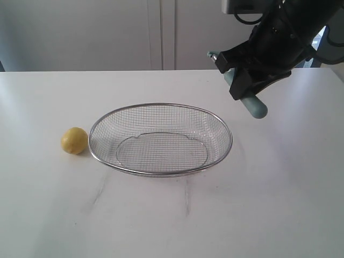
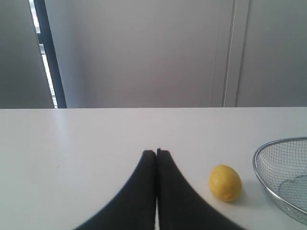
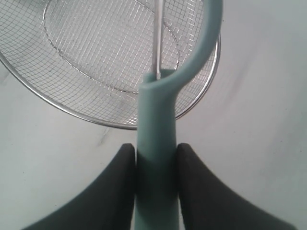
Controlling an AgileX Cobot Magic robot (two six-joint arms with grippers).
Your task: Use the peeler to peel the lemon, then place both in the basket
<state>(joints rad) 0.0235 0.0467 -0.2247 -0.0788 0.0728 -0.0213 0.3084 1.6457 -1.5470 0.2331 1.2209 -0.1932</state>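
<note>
peeler (image 3: 156, 110) clamped by its handle between the jaws of the right gripper (image 3: 154, 146), raised clear of the table (image 1: 269, 215) near the right end of the basket (image 1: 161, 173), curved head aimed toward the mesh. judged a carrying grip, with the blade left free for the cut.

left gripper (image 2: 157, 152) with jaws pressed together on nothing, well above the table and facing the lemon (image 2: 224, 182), well placed to go and steady it.

lemon on the table just outside the basket's left rim, perhaps touching it, hard to tell. nothing in the basket; peeling judged not begun.
</note>
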